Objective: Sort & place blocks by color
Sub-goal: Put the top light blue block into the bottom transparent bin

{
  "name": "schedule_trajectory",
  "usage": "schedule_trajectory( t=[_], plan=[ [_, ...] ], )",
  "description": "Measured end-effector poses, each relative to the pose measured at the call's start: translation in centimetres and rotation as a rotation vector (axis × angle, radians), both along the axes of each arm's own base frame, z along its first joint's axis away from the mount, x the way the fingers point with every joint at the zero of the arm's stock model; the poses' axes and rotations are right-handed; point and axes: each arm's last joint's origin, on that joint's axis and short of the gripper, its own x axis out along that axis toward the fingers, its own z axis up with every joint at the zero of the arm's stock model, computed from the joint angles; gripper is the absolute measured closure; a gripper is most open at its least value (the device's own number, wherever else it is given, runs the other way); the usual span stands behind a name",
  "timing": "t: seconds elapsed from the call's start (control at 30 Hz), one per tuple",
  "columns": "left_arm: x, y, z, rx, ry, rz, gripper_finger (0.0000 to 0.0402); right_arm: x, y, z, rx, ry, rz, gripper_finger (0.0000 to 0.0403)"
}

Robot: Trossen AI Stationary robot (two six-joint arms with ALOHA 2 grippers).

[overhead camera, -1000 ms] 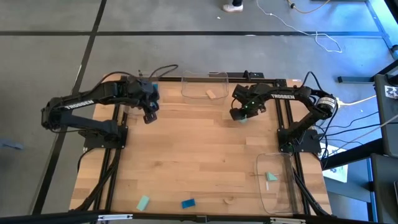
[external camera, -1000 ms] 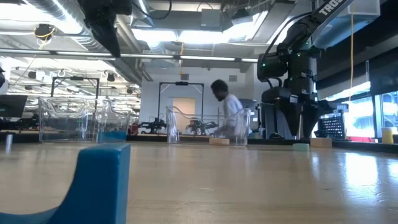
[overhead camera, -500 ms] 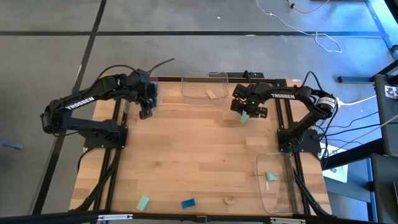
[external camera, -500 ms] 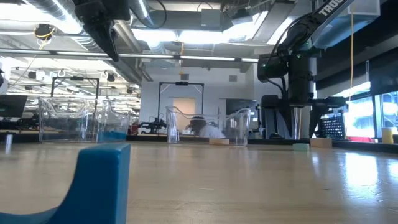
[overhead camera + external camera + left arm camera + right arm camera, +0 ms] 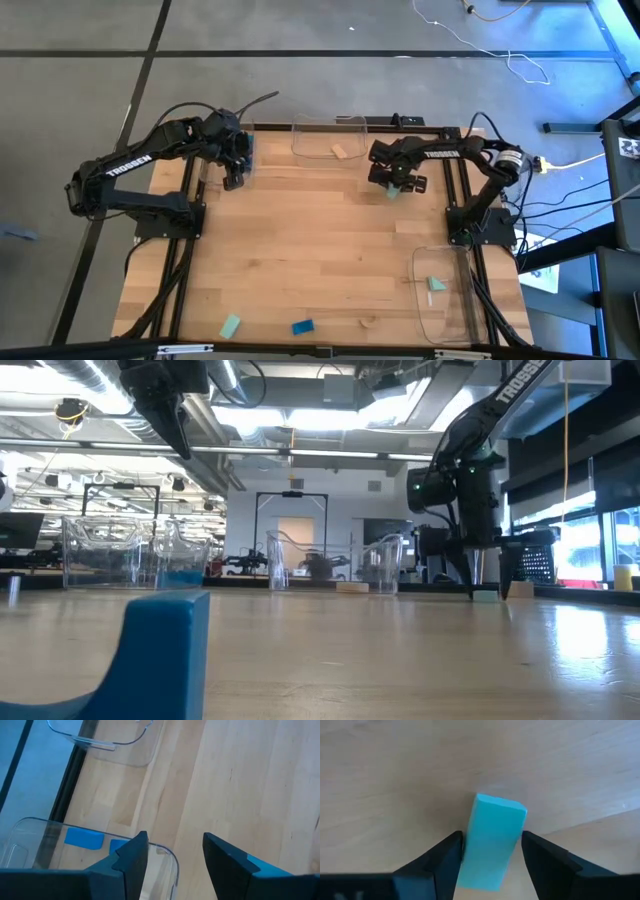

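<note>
Nearest the front edge of the wooden worktop (image 5: 300,260) lay a pale mint block (image 5: 230,326) and, just beside it, a bright blue block (image 5: 302,326), the latter looming large in the low view (image 5: 150,655). At the right front corner a clear plastic tray (image 5: 445,296) held one mint piece (image 5: 436,285). Farther back, the right pincer (image 5: 398,184) was down at the worktop, its fingers (image 5: 445,860) spread to either side of a mint green block (image 5: 492,842), close to its sides but not visibly pressing it. On the far left, the left pincer (image 5: 233,172) hung open above a clear tray (image 5: 95,855) holding two blue blocks (image 5: 84,837). At the far edge a third clear tray (image 5: 330,138) contained a tan wooden block (image 5: 339,152).
</note>
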Motion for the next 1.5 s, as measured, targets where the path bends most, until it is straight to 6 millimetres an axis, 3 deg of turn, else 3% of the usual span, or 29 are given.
schedule_trajectory(
  t=[0.33, 0.57, 0.97, 1.17, 1.37, 1.5],
  plan=[
    [0.0, 0.0, 0.0, 0.0, 0.0, 0.001, 0.0221, 0.3, -0.2, -1.2, -0.002, 0.038, 0.089, 0.0199],
    [0.0, 0.0, 0.0, 0.0, 0.0, 0.001, 0.0221, 0.3, -0.3, -1.1, -0.006, 0.033, 0.182, 0.0276],
    [0.0, 0.0, 0.0, 0.0, 0.0, -0.001, 0.0221, -0.3, 0.2, 0.4, 0.017, -0.035, 0.415, 0.0275],
    [0.0, 0.0, 0.0, 0.001, 0.0, -0.002, 0.0221, -0.5, 1.0, 3.4, 0.061, -0.042, 0.495, 0.0275],
    [0.0, 0.0, 0.0, 0.008, 0.004, -0.014, 0.0221, 0.5, 3.1, 8.4, 0.072, -0.03, 0.645, 0.0275],
    [0.1, -0.1, 0.0, 0.011, -0.001, -0.11, 0.0221, 1.1, 5.3, 12.4, 0.028, -0.048, 0.692, 0.0275]
  ],
)
